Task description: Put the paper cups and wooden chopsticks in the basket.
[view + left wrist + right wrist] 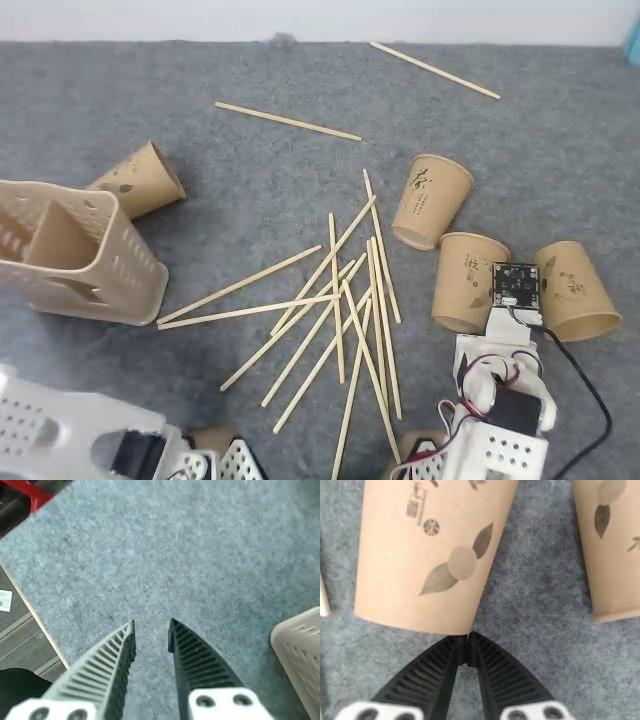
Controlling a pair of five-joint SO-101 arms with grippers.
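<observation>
Guessing paper cup (430, 550) crushes easy, so pinch the rim gently; right end effector (468, 646) together, left end effector (151, 630) apart

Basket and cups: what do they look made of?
Basket: probably moulded plastic, beige and matte. Its thin, stiff walls carry rows of small slots, and there is an inner divider.
Cups: paper or thin card, brown and matte, with leaf motifs printed on the sides.

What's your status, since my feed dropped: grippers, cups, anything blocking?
Left gripper open over bare carpet. Right gripper shut, tips at paper cup base. Chopsticks scattered between cups and basket.
</observation>
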